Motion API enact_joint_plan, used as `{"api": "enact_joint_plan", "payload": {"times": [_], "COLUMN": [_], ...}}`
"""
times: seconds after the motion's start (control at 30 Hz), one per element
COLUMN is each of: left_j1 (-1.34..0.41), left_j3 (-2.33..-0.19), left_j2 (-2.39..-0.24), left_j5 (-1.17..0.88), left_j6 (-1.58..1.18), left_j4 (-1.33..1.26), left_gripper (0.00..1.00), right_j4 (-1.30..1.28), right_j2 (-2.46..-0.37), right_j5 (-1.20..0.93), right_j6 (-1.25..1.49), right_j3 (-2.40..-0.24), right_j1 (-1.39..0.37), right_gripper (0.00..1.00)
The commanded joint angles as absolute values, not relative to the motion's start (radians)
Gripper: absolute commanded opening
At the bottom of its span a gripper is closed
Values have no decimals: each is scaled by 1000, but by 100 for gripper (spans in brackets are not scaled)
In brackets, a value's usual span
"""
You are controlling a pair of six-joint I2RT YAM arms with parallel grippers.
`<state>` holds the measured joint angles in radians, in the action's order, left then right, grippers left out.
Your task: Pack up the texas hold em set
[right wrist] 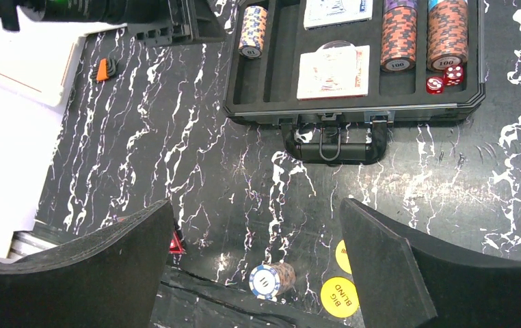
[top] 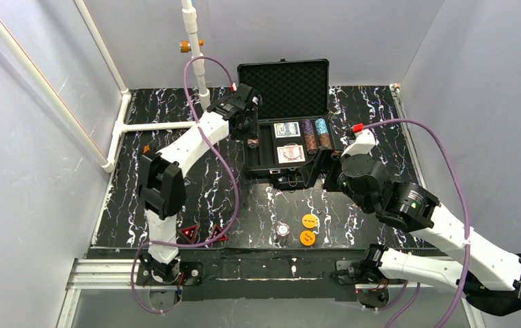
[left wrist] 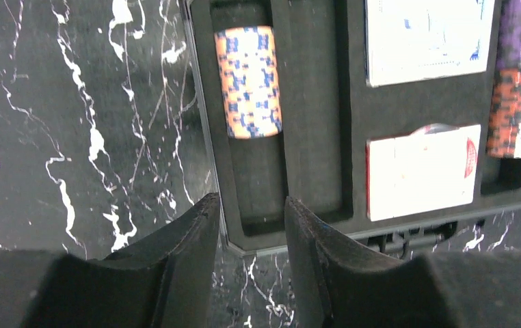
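A: Loose chip stack (right wrist: 271, 280)?
B: Bottom centre of my right-wrist view, standing upright, just below the right tool (right wrist: 254, 203), which gapes empty. Left tool (left wrist: 251, 199), seemingly half-open and empty, hovers at the case (top: 284, 85).

- The top card deck (left wrist: 427, 41) is cut off by the picture's edge.
- One orange disc (right wrist: 341, 257) is half hidden behind the right tool (right wrist: 254, 206).

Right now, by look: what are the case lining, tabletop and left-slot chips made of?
Case lining: likely black foam, matte, slots cut with soft edges.
Tabletop: black with white veins, marble-look, probably a printed matte sheet.
Chip stack: likely plastic or clay composite, striped orange-blue edges, slight sheen.
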<state>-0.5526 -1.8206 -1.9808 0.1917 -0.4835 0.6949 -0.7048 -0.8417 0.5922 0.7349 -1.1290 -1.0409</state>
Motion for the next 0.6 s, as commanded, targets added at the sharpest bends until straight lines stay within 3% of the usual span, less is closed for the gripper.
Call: {"api": "enact_joint_plan", "payload": {"times": [0.0,0.57], "left_j1": [-586,-588], "left_j3": [-1695,-1718], "left_j2": [-1903,-2074], "left_j5": [215,258], "left_j6": [-502,-493], "left_j4": [652,560], "left_gripper": [38,29], "right_j4": [-673,-709], "right_j2": [-848,-840], "right_j5": [603,605], "right_j6": [743,751], "right_j3": [-1126,-1117], "right_j1": [-1040,-1040], "right_gripper": [98,98]}}
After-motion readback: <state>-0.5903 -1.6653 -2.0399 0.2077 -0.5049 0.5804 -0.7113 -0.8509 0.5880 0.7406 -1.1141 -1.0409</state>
